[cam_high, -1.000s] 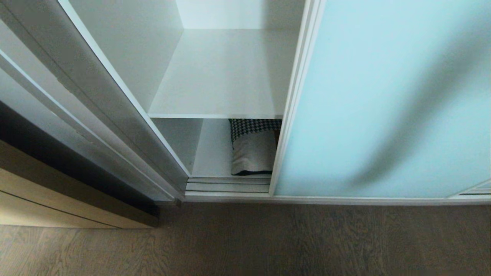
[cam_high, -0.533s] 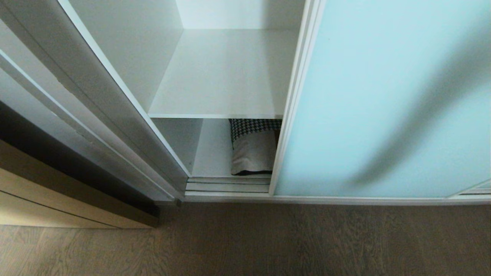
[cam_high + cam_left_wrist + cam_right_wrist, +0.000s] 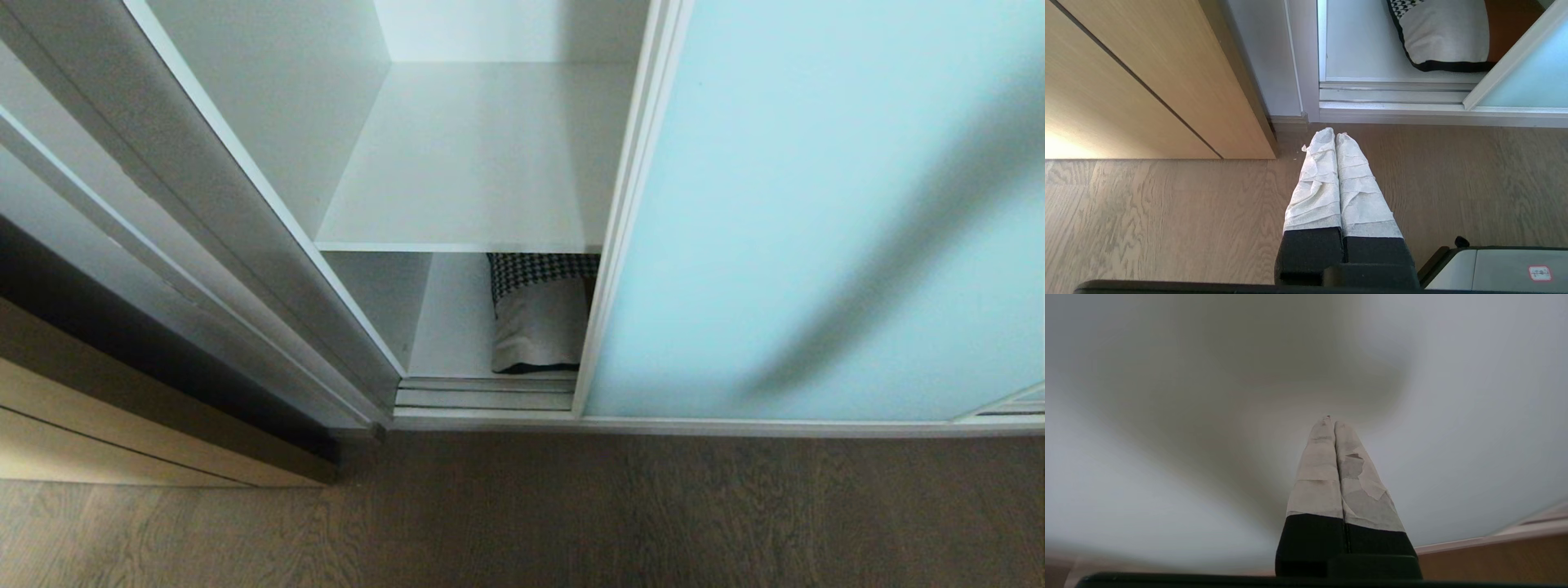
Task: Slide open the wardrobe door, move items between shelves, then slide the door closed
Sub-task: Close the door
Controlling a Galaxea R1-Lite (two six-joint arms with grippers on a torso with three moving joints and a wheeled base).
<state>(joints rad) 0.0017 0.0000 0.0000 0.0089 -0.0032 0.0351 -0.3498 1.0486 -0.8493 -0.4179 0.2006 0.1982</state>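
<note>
Looking down from the head camera, I see the brown wood-grain floor (image 3: pixel 571 506) nearest. Beyond it runs the wardrobe's bottom track (image 3: pixel 486 396). The sliding wardrobe door (image 3: pixel 816 212) stands partly open, covering the right portion of the opening. On the lower shelf (image 3: pixel 449 327) lies the cushion (image 3: pixel 539 318), just beside the door's frame edge, houndstooth panel toward the back. The upper shelf (image 3: pixel 473 163) sits above it, farther in. Neither arm appears in the head view. The left end effector (image 3: pixel 1336 136) hangs above the floor near the track, fingers pressed together, empty. The right end effector (image 3: pixel 1331 422) points at the frosted glass, fingers pressed together, empty.
</note>
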